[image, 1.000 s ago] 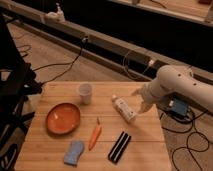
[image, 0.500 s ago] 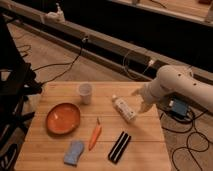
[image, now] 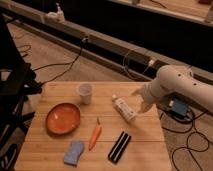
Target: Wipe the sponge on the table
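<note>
Camera view: the sponge lies flat on the table near the front edge, just left of the carrot and below the orange plate. The gripper sits well apart at the right side, above and just right of the white bottle; whether it is spread or closed cannot be determined. Hazard: a reach toward the sponge crosses the carrot and black block; a low path would displace them.

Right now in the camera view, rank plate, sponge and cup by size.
1. Orange plate.
2-3. Sponge, nearer the camera, and white cup look alike.
End effector hovers near the table's right edge.
</note>
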`<state>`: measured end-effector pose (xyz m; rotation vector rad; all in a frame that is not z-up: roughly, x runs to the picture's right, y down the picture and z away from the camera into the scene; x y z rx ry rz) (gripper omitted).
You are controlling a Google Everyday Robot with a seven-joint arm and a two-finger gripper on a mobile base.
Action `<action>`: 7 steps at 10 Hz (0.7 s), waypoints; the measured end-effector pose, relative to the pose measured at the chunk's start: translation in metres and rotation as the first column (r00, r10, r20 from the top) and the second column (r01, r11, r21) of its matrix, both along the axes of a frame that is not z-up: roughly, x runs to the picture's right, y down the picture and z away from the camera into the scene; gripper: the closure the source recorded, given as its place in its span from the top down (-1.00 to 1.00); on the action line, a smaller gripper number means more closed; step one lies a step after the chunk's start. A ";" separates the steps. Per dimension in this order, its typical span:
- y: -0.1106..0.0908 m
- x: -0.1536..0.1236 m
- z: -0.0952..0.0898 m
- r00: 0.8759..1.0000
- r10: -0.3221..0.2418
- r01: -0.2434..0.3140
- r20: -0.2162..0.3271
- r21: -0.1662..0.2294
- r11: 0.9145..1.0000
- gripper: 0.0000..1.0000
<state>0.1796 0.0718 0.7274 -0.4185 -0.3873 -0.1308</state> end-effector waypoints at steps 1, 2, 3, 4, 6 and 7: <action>0.000 0.000 0.000 1.000 0.000 0.000 0.000 0.000 1.000 0.23; 0.000 0.000 0.000 1.000 0.000 0.000 0.000 0.000 1.000 0.23; 0.000 0.000 0.000 1.000 0.000 0.000 0.000 0.000 1.000 0.23; 0.000 0.000 0.000 1.000 0.000 0.000 0.000 0.000 1.000 0.23; -0.001 0.000 0.000 1.000 0.003 -0.003 0.001 0.000 1.000 0.23; -0.002 -0.002 -0.001 1.000 -0.001 0.001 0.012 -0.002 1.000 0.23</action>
